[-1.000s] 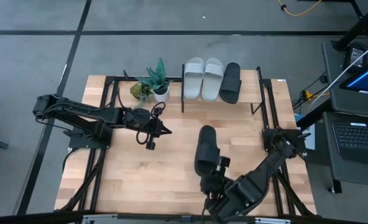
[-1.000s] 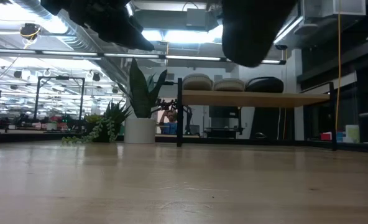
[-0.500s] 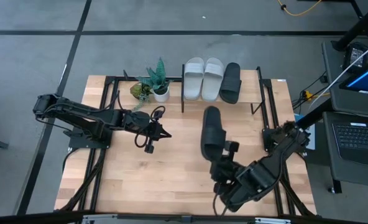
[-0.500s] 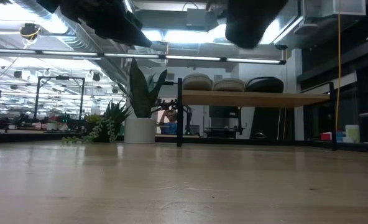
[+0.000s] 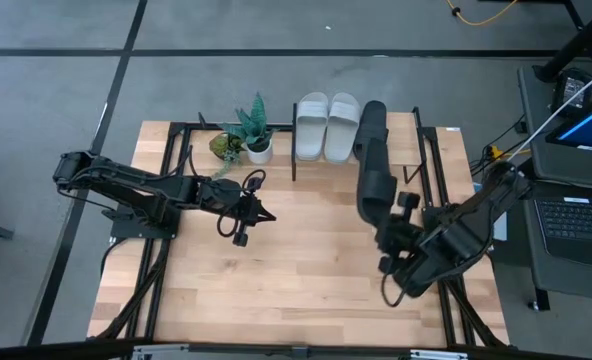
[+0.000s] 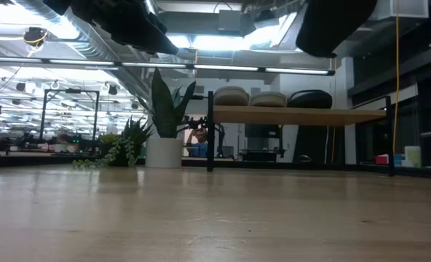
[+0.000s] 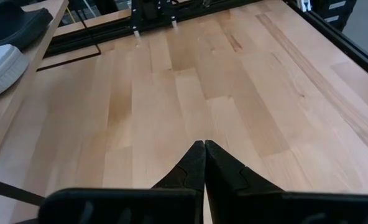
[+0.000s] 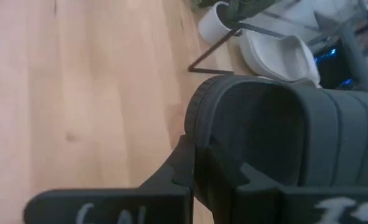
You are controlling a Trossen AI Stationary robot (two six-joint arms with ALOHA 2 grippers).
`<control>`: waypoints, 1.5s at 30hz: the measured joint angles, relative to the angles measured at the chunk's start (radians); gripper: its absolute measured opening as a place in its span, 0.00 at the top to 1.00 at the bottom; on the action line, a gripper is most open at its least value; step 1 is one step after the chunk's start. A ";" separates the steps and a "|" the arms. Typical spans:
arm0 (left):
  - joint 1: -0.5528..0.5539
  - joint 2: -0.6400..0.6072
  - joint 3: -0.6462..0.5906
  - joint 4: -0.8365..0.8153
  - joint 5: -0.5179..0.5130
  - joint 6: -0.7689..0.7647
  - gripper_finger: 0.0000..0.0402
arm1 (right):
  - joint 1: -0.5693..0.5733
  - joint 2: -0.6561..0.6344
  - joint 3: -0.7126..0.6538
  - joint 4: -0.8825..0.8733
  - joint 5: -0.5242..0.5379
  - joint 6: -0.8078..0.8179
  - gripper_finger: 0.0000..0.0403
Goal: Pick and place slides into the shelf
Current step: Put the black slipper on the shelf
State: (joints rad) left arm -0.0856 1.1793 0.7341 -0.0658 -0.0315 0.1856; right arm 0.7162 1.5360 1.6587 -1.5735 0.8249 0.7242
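My right gripper is clamped on the toe of a black slide, holding it off the table. From above, the slide stretches toward twelve o'clock, and its heel overlaps the second black slide, which lies on the shelf. I cannot tell whether the two touch. In my right wrist view the ribbed strap of the held slide fills the space just past my fingers, which pinch its edge.

The shelf stands at the twelve o'clock side of the table. The two pale slides lie side by side on its top board, at nine o'clock of the resting black one. In the low view the held slide hangs high above the shelf board, with the pale pair and the other black slide on it.

A potted plant sits at nine o'clock of the shelf.

My left gripper hovers over the table's nine o'clock half, fingers pressed together, holding nothing.
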 joint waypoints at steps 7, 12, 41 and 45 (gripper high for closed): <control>0.000 0.000 0.000 0.001 0.000 0.000 1.00 | -0.011 -0.153 -0.131 0.003 -0.003 -0.159 0.95; 0.000 0.000 0.000 0.020 -0.011 -0.001 1.00 | -0.074 -0.274 -0.220 0.002 -0.003 -0.221 0.95; 0.000 0.000 0.000 0.070 -0.012 0.000 1.00 | -0.419 -0.459 -0.444 0.003 -0.083 -0.494 0.95; 0.000 0.000 0.000 0.070 -0.012 0.000 1.00 | -0.457 -0.459 -0.444 0.003 -0.098 -0.510 0.95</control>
State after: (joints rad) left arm -0.0856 1.1793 0.7341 0.0040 -0.0437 0.1860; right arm 0.2590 1.0771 1.2144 -1.5709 0.7267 0.2145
